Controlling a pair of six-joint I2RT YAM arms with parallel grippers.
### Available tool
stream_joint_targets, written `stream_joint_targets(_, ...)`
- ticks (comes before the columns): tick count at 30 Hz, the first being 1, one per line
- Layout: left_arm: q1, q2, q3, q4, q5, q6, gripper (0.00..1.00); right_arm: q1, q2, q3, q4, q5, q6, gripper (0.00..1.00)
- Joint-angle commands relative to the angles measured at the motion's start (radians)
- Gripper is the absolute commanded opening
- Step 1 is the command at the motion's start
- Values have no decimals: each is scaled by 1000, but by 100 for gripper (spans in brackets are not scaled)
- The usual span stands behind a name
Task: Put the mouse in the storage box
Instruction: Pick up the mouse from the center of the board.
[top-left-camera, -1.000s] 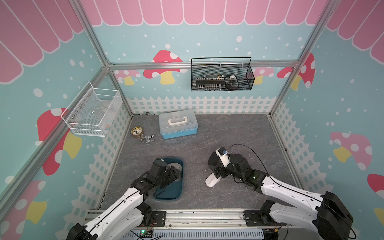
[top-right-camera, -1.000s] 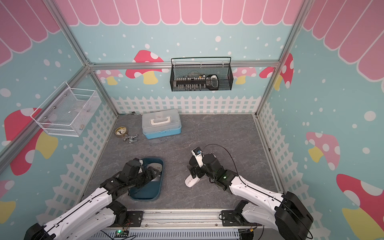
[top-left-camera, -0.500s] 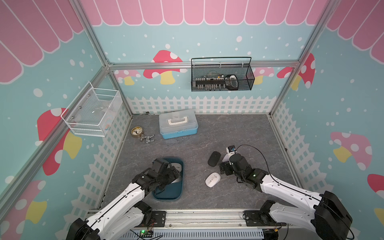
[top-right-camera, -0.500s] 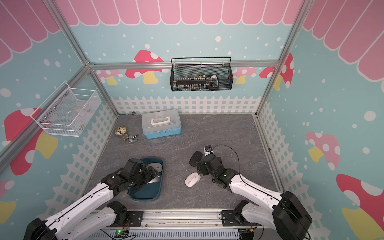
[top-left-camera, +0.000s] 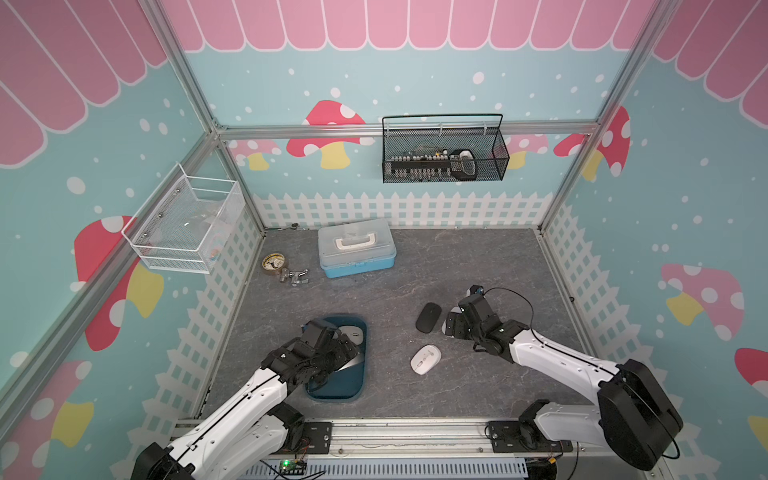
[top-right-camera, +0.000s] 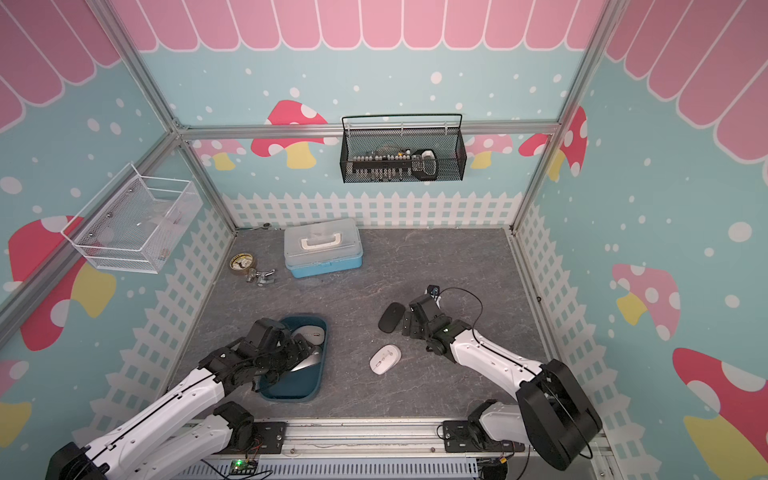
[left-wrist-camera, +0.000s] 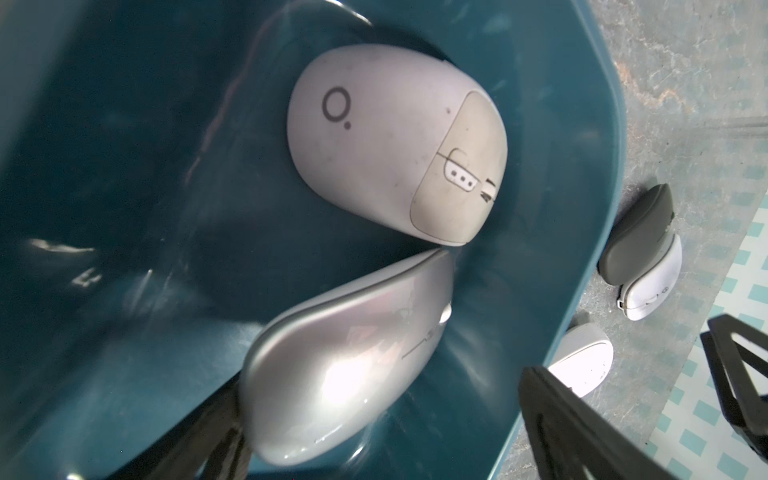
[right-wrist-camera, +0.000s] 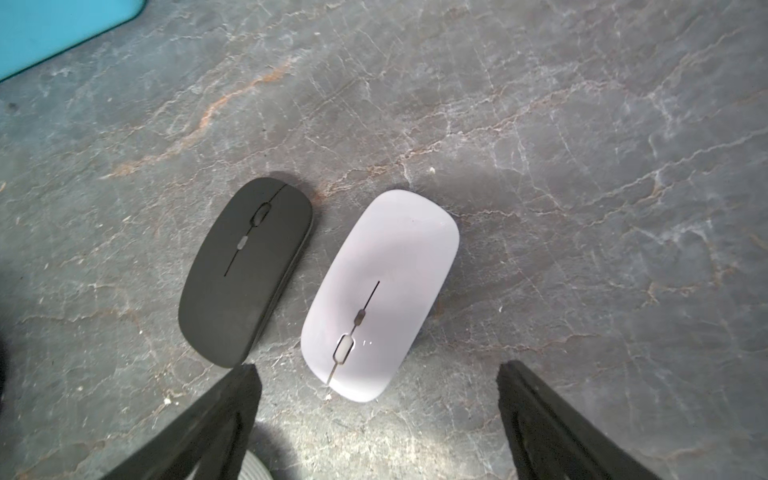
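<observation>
Left end effector (left-wrist-camera: 380, 384) spread wide over the storage box (left-wrist-camera: 582, 166), nothing pinched; inside, a silver mouse (left-wrist-camera: 345, 365) lies just beside a pale mouse (left-wrist-camera: 386, 137). Right end effector (right-wrist-camera: 378, 366) spread and empty, hovering over a slim white mouse (right-wrist-camera: 380, 291) on the table (right-wrist-camera: 582, 166), close beside a black mouse (right-wrist-camera: 245, 270). Shell looks light, rigid and glossy-slick, so best pinched low across the narrow flanks at mid-length.

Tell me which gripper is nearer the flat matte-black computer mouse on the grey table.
Right. The right gripper hovers just beside the flat matte-black mouse; the left gripper sits over the dark teal plastic storage box, well away.
</observation>
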Motion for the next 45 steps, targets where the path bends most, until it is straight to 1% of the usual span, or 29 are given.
stream_joint_targets(1, 1, -21, 61, -38, 7, -3, 99, -9, 62, 53, -71, -28, 83, 97)
stream_joint_targets(5, 1, -28, 96, -86, -22, 14, 99, -9, 102, 77, -68, -31, 113, 98)
stream_joint_targets(11, 1, -21, 106, -94, -20, 37, 99, -10, 181, 131, -107, -11, 156, 98)
stream_joint_targets(17, 2, -27, 112, -118, -18, 51, 99, -11, 243, 168, -124, 2, 165, 98)
stream_joint_targets(24, 2, -41, 109, -149, -25, 53, 99, -11, 272, 171, -125, 24, 172, 98)
stream_joint_targets(32, 4, -81, 146, -189, -73, 54, 99, -14, 354, 239, -190, 60, 196, 98)
stream_joint_targets(37, 8, -86, 143, -189, -68, 56, 99, -14, 416, 278, -233, 93, 208, 95)
stream_joint_targets(40, 10, -78, 138, -187, -66, 53, 99, -14, 441, 278, -228, 78, 211, 92)
stream_joint_targets(43, 10, -74, 140, -187, -64, 54, 99, -14, 459, 276, -221, 62, 210, 88)
stream_joint_targets(45, 10, -74, 143, -188, -63, 56, 99, -13, 465, 268, -212, 57, 212, 82)
